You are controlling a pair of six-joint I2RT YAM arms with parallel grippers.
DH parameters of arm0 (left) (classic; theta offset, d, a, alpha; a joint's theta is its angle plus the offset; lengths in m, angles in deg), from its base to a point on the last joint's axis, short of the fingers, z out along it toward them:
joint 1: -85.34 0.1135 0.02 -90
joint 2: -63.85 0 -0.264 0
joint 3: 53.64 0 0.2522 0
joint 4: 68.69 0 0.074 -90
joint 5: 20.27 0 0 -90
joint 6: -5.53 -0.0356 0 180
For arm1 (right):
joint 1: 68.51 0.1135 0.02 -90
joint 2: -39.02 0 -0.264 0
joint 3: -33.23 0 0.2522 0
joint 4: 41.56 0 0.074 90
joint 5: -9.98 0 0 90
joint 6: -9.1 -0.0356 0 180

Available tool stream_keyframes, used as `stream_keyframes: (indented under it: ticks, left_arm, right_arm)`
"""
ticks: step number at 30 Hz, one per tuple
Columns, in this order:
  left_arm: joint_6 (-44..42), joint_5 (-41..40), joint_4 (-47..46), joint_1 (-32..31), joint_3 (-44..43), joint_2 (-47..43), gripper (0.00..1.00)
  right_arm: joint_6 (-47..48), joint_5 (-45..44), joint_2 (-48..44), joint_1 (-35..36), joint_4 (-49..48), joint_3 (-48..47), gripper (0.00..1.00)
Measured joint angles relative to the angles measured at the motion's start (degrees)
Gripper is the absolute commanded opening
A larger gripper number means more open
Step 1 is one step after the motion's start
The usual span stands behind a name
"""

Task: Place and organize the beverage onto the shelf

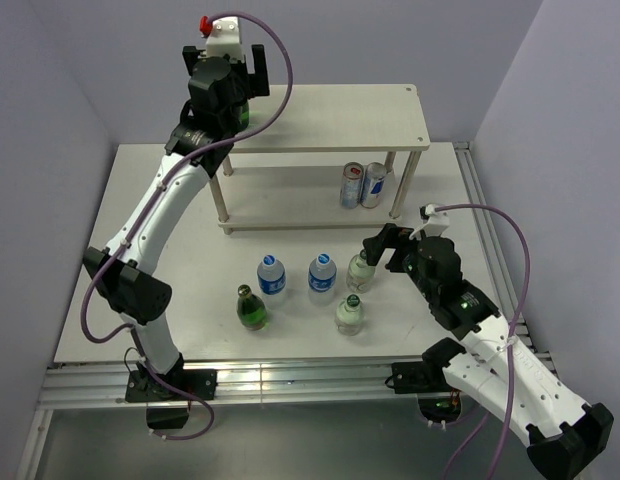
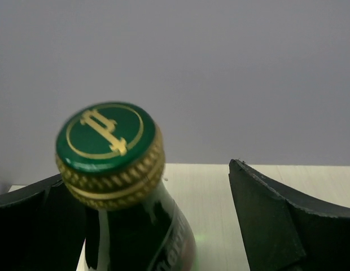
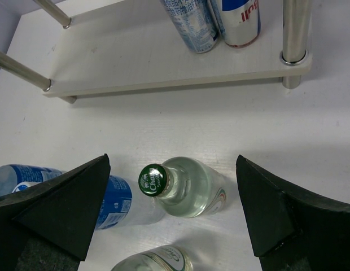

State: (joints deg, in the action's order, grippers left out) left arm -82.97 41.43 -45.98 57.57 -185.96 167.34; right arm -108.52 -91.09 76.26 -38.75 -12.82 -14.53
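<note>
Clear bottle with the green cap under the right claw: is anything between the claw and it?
Nothing visible does. The right gripper hangs open over the clear bottle, with its fingers on either side of it. A blue-labelled water bottle stands close beside it, on one finger's side, and might get bumped.

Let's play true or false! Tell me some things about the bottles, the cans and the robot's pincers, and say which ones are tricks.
1. Two cans stand on the shelf's lower board. True.
2. The right pincer is squeezing a clear bottle. False: it is open, with a finger on each side of that bottle and neither touching it.
3. Two blue-labelled bottles stand on the table. True.
4. The green bottle at the left pincer has a red cap. False: its cap is green with a gold mark.
</note>
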Motion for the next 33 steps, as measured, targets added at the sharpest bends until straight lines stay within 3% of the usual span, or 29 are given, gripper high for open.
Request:
stream_keyframes:
  ticks: [15, 20, 27, 33]
  left_arm:
    - [-2.16, -4.0, 0.04, -2.84, 5.73, -11.47, 0.99]
    - [-0.28, -6.23, 5.29, -5.57, 7.15, -16.94, 0.99]
    - [13.66, -11.69, 16.37, -21.68, 29.97, -38.64, 0.99]
    - [29.29, -12.07, 24.15, -29.27, 51.56, -53.05, 0.99]
  right_arm:
    - [-0.02, 0.0, -0.74, 0.0, -0.39, 0.61, 0.99]
    - [-0.02, -0.02, -0.92, 0.0, -0.39, 0.68, 0.99]
    - [-0.02, 0.37, -1.42, 0.0, -0.52, 0.7, 0.99]
    - [-0.26, 1.46, -0.9, 0.0, -0.87, 0.7, 0.99]
